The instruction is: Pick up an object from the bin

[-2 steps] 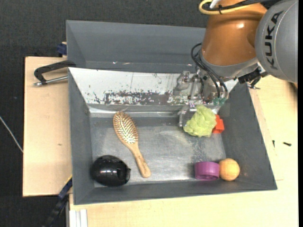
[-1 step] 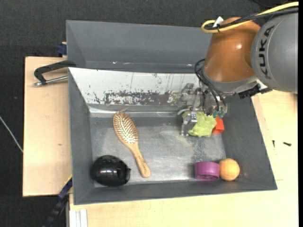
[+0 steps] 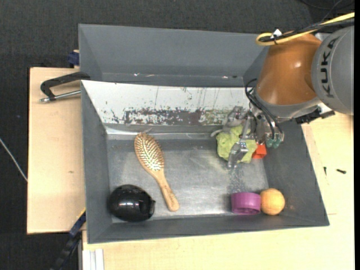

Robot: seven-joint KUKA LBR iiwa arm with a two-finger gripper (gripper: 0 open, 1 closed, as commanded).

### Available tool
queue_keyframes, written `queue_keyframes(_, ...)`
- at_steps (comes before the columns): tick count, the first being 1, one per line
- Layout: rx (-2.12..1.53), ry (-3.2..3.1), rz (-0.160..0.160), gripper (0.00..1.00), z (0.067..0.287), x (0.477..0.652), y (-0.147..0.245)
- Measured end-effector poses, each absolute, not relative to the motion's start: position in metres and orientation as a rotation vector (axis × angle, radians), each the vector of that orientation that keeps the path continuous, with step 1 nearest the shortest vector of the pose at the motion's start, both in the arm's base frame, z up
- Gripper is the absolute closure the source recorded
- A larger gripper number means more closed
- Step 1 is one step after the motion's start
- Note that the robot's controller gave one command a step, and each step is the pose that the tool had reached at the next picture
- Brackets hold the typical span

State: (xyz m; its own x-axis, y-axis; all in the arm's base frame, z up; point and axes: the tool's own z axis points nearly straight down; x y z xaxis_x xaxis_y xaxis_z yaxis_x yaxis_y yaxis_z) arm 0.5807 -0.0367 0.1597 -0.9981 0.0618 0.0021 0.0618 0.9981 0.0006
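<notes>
My gripper [image 3: 241, 151] hangs over the right part of the bin's floor, under the orange cover. Its metal fingers sit against a crumpled yellow-green thing [image 3: 227, 142] that lies by the back wall; whether that thing is between the fingers I cannot make out. A small orange-red piece [image 3: 259, 151] shows just right of the fingers. Below them, near the front wall, lie a purple cup-like cylinder [image 3: 246, 202] on its side and an orange ball [image 3: 273, 201] touching it.
A wooden hairbrush [image 3: 154, 167] lies aslant in the middle-left of the floor. A black rounded object [image 3: 130, 203] rests in the front left corner. Bare floor stretches between the brush and the gripper.
</notes>
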Motion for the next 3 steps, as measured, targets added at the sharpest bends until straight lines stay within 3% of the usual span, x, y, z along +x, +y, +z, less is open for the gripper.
queue_keyframes(1, -0.370, -3.125, -0.003, 0.00, 0.133, 0.599, -0.062)
queue_keyframes(2, -0.522, -3.117, -0.009, 0.00, 0.077, 0.600, -0.051)
queue_keyframes(3, -0.613, -3.109, -0.009, 1.00, 0.078, 0.598, -0.044)
